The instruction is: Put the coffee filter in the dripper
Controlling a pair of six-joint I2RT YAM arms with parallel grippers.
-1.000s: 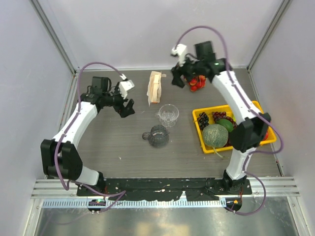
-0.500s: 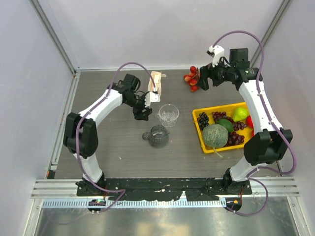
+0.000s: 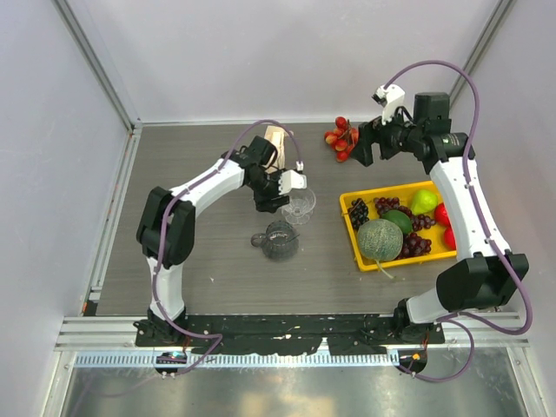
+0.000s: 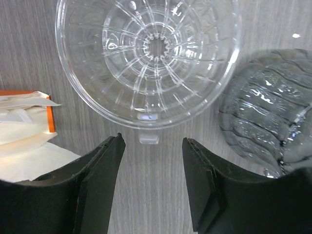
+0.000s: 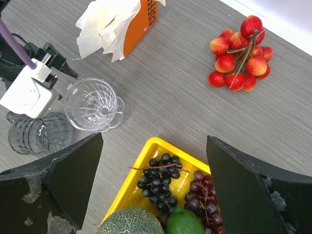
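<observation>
From above, your dripper (image 3: 299, 205) stands upright, wide mouth up, just behind the glass cup (image 3: 280, 240).

In the left wrist view, its little tab points at your left gripper (image 4: 152, 140). The fingers are spread and hold nothing.

In the right wrist view, your right gripper (image 5: 155, 141) is wide open and empty, well apart from the cup. The letters on the orange filter pack (image 5: 136, 24) are too cut off to read.

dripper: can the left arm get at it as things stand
Probably yes. The left gripper is open with the dripper just beyond its fingertips, and nothing lies between them. The glass cup stands close on one side, so a wide approach might brush it.
</observation>
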